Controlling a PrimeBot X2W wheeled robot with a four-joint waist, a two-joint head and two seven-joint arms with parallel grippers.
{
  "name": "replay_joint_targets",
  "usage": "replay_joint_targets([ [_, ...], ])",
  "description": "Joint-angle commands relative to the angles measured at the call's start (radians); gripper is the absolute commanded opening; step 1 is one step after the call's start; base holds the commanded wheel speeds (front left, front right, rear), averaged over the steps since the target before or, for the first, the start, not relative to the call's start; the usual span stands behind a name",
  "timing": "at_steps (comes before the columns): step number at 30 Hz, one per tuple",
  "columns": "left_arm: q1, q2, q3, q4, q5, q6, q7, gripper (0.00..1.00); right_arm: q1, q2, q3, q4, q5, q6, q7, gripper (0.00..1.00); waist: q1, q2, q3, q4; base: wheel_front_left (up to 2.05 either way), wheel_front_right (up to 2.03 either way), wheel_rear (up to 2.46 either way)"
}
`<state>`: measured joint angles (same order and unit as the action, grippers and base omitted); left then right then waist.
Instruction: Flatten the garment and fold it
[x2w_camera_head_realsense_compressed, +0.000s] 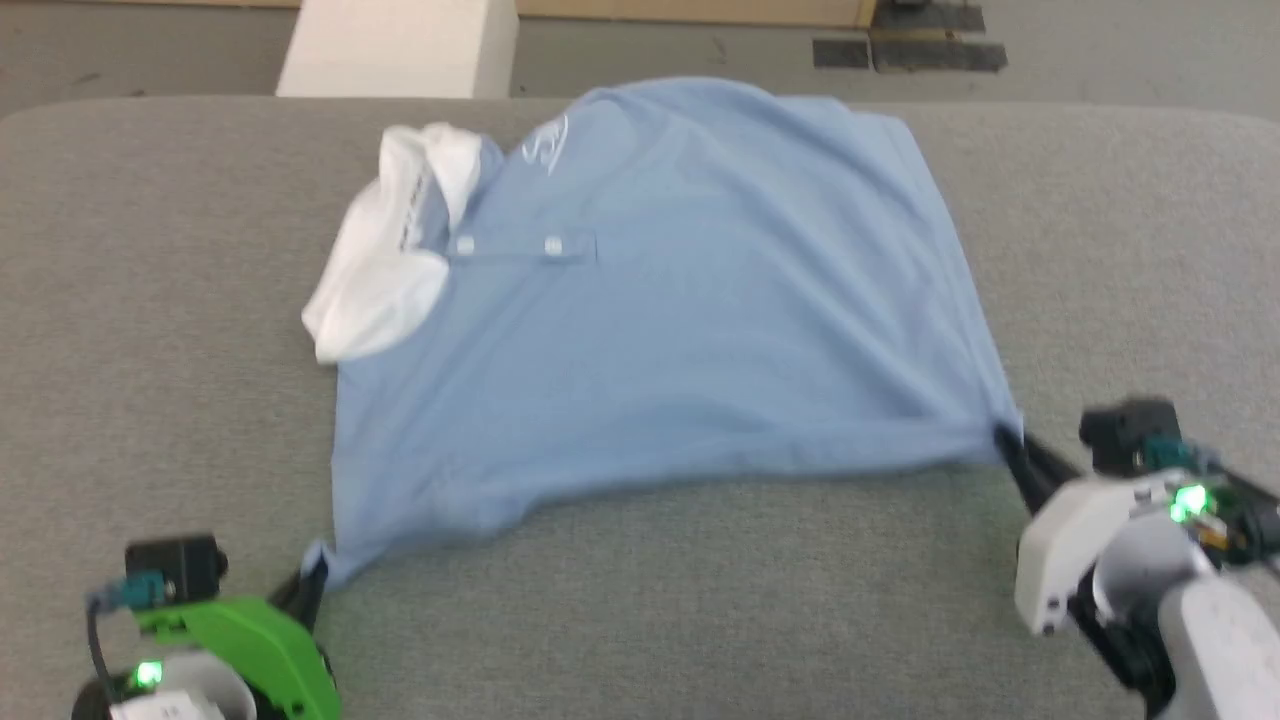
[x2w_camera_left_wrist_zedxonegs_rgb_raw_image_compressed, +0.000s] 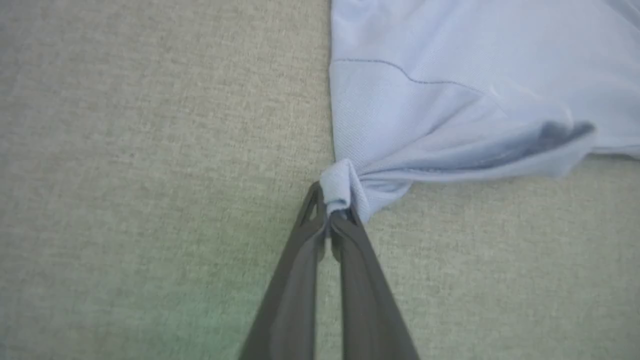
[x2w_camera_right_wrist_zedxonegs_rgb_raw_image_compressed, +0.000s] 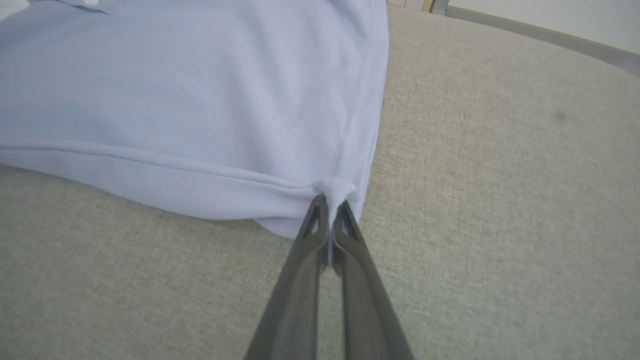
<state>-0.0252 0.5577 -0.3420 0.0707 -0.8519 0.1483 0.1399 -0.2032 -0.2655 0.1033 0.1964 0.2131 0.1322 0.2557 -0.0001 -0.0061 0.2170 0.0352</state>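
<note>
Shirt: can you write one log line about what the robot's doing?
shirt: spread on grey surface, white collar left | left gripper: shut on near corner | right gripper: shut on near corner

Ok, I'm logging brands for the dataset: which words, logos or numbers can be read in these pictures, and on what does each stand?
No text can be read here.
White mark on the chest of the garment: a logo or lettering, too blurred to read.
Dark print along the inside of the white collar: too small and blurred to read.
</note>
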Motion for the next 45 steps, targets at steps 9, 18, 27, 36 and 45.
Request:
replay_joint_targets([
  [9, 0.122, 0.016, -0.02, 0.019, 0.04, 0.068, -0.024, 0.0, 0.27, 0.114, -0.127, -0.125, 0.055, -0.002, 0.18, 0.0, 0.0001, 0.0061, -0.061, 0.036, 0.0, 0.0, 0.0],
  [18, 0.17, -0.016, -0.001, -0.015, 0.11, 0.121, -0.195, 0.0, 0.404, 0.174, -0.185, -0.274, 0.025, -0.002, 0.139, 0.0, 0.0001, 0.0061, -0.072, 0.017, 0.0, 0.0, 0.0],
  [27, 0.035, -0.072, -0.011, -0.019, 0.319, 0.147, -0.394, 0.0, 0.346, 0.126, -0.106, -0.209, -0.007, -0.002, -0.232, 0.0, 0.0001, 0.0061, -0.055, 0.009, 0.0, 0.0, 0.0],
  [36, -0.199, -0.068, -0.016, 0.032, 0.419, 0.076, -0.399, 0.0, 0.183, 0.084, -0.064, -0.161, -0.026, -0.002, -0.241, 0.0, 0.0001, 0.0061, 0.006, -0.007, 0.0, 0.0, 0.0],
  [45, -0.439, -0.042, -0.032, 0.164, 0.425, -0.007, -0.322, 0.0, 0.004, 0.046, -0.038, -0.105, -0.014, -0.002, -0.11, 0.0, 0.0001, 0.0061, 0.12, -0.029, 0.0, 0.0, 0.0],
])
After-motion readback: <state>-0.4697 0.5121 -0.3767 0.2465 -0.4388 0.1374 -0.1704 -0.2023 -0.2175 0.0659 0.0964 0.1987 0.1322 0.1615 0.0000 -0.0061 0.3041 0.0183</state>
